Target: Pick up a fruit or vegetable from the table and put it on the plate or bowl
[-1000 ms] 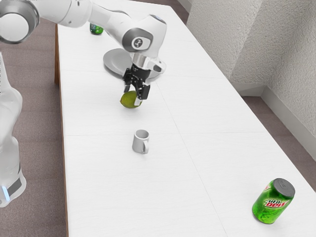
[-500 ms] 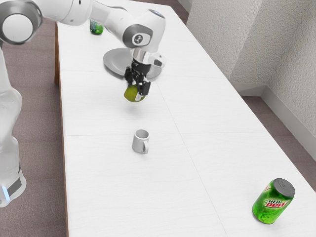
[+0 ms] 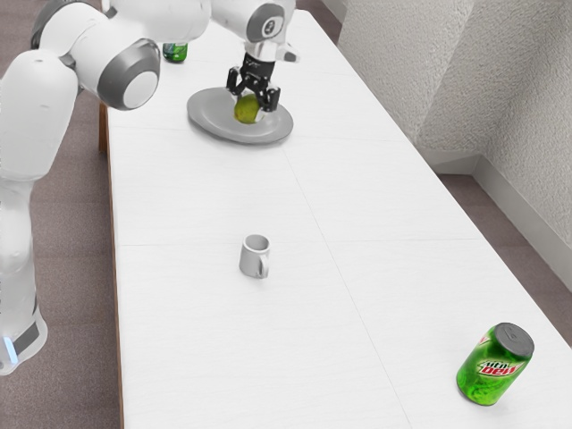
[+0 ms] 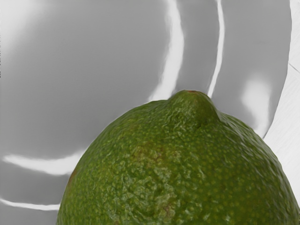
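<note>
White surface (image 3: pixel 357 223) stretches away behind my hand (image 3: pixel 253 102), which is clamped on a green lime (image 3: pixel 246 109); directly beneath it sits the grey plate (image 3: pixel 210 116), contact unclear.

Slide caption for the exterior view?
Franka gripper holds a lime just above the grey plate.

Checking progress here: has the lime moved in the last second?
Yes. Held in the gripper, the lime has travelled away from the mug, from over the bare table to over the grey plate.
</note>
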You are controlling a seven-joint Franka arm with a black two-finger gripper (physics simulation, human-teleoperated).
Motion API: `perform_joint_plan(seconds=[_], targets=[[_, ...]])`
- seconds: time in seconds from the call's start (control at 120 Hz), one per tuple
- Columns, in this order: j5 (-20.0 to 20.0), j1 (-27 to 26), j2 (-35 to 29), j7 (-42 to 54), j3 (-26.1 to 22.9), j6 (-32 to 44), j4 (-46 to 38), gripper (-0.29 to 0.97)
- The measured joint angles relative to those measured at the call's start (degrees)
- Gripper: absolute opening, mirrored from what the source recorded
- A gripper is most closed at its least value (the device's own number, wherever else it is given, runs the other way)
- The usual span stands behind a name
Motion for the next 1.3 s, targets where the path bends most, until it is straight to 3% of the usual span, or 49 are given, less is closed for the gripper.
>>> perform_joint_plan(seconds=[0.133,0.267,0.392,0.433,0.542,0.725,0.808,0.983,1.3], targets=[[-1.1,3.8,1.5,0.1,-1.3,-0.9,1.3,0.18],[-1.6,15.7,5.0,0.1,-9.9,-2.4,6.4,0.17],[-1.8,21.6,8.4,0.2,-15.6,-4.6,12.1,0.18],[-1.9,22.4,9.0,0.2,-16.6,-5.0,12.9,0.24],[-2.4,23.0,10.1,0.4,-17.2,-5.7,13.9,0.46],[-3.0,22.9,9.7,0.6,-17.0,-7.2,14.1,0.61],[-3.1,22.8,8.9,0.7,-16.7,-8.0,14.0,0.64],[-3.0,20.5,-0.6,0.8,-16.9,-13.3,12.9,0.67],[-2.9,15.5,-1.5,1.0,-17.1,-17.4,12.6,0.68]])
